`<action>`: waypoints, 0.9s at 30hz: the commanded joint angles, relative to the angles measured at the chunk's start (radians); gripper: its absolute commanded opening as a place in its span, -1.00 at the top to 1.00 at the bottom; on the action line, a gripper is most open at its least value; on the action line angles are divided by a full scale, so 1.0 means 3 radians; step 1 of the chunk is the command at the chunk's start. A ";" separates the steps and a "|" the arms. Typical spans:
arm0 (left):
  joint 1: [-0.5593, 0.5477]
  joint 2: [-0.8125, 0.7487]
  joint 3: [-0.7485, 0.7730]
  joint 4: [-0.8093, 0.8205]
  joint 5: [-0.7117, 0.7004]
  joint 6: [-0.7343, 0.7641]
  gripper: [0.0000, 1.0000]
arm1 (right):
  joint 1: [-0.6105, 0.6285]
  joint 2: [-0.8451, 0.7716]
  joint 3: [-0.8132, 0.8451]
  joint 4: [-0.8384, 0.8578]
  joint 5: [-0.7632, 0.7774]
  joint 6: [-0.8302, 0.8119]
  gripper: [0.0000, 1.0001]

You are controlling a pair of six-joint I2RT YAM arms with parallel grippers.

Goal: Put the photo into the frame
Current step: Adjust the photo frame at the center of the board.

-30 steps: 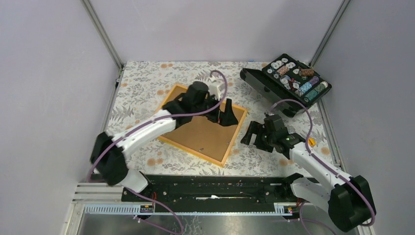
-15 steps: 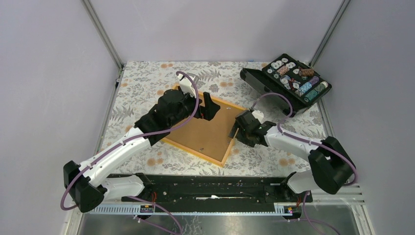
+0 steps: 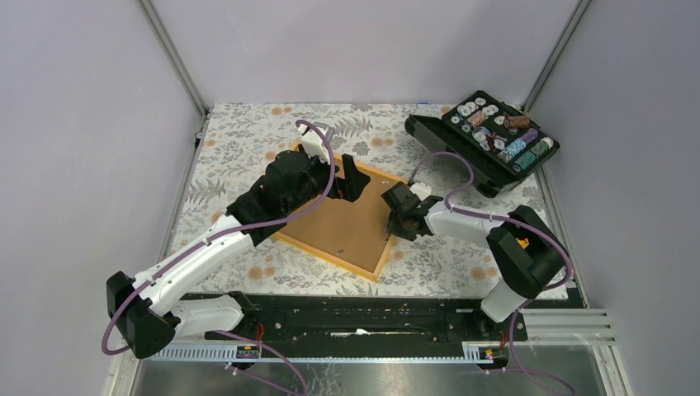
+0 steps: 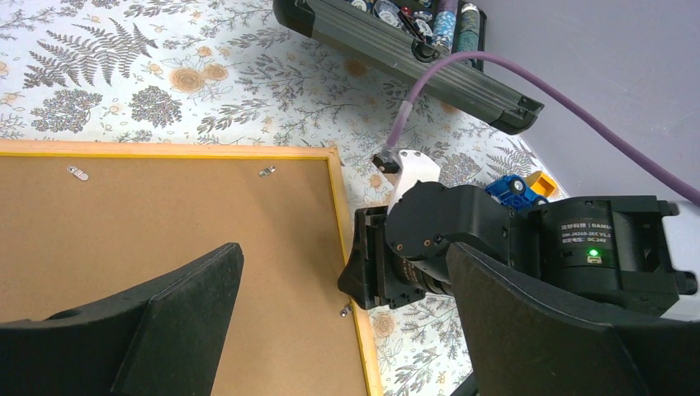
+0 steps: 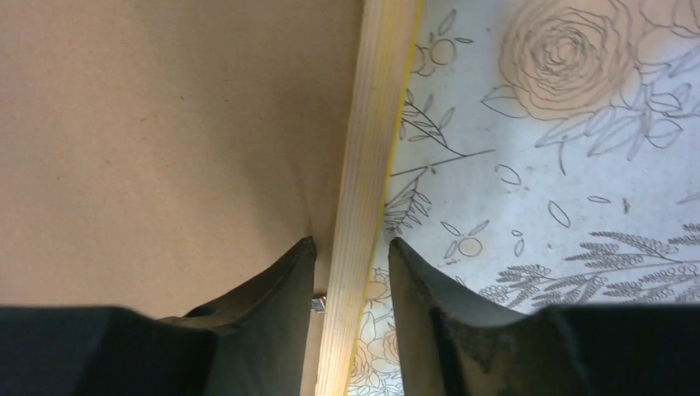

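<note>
- the frame (image 3: 323,256): thin orange-yellow rectangle, lies flat at centre of the top view on the floral table cover (image 3: 239,140), turned at an angle, one corner toward the lower middle.
- the backing board: sits inside the frame, plain brown side up, fills the opening; photo not visible.
- Small metal clips (image 4: 266,171) show on the brown board near the frame's rail in the left wrist view.
- left gripper (image 3: 353,183): above the upper part of the brown board, just left of centre in the top view; jaws spread wide, nothing between them, not touching the board as far as visible.
- right gripper (image 3: 394,221): at the frame's right-hand rail, centre-right in the top view, pointed down.
- Right wrist view: its fingers (image 5: 272,289) straddle the pale rail, one over the brown board, the other over the table cover. Jaws partly closed, close on each side of the rail; can't tell if they actually pinch it.
- black case (image 3: 487,140): upper right of the top view, lid open, small round parts inside, well apart from the frame.
</note>
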 commanded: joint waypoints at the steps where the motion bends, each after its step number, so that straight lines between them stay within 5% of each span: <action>1: 0.0010 -0.0059 0.0002 0.0154 -0.0048 0.0037 -0.97 | 0.0034 0.0154 0.0116 -0.0014 0.0089 -0.0494 0.21; 10: 0.0008 -0.0049 -0.0005 0.0161 -0.0025 0.0032 -0.97 | -0.0047 0.0323 0.0478 0.0093 0.0135 -0.1956 0.99; 15: 0.0008 -0.0049 -0.0007 0.0154 -0.0064 0.0039 -0.97 | -0.0161 0.0532 0.0827 0.0084 -0.0092 -0.2403 1.00; 17: 0.0011 -0.0053 -0.0006 0.0143 -0.0073 0.0042 -0.97 | -0.0245 0.0633 0.0971 0.0020 -0.0094 -0.2373 0.88; 20: 0.0009 -0.0062 0.0000 0.0140 -0.0058 0.0038 -0.97 | -0.0322 0.0782 0.1228 -0.0216 0.0061 -0.2163 0.38; 27: 0.0011 -0.0052 0.0019 0.0132 -0.0003 0.0032 -0.97 | -0.0319 0.0731 0.1474 -0.0746 -0.0018 -0.1474 -0.24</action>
